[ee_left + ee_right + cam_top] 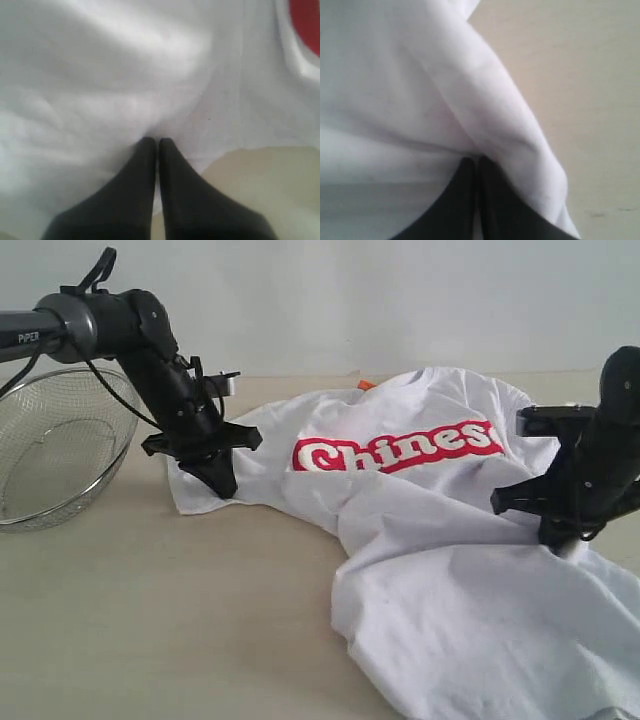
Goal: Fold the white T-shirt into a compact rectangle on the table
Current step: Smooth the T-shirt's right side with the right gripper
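Observation:
The white T-shirt (440,540) lies crumpled on the table (170,620), its red band of white lettering (400,448) facing up. A small orange tag (366,385) peeks out at the far edge. My left gripper (222,486) is shut on the shirt's left edge, its black fingers (135,185) pinching white cloth (125,75). On the shirt's right side my right gripper (556,538) is likewise shut on a fold of cloth (485,105), fingers (460,200) pressed together.
A wire mesh bowl (55,445) stands at the table's left, close behind the left arm. Bare beige tabletop (150,640) spreads in front of the shirt. A pale wall (350,290) rises behind the table.

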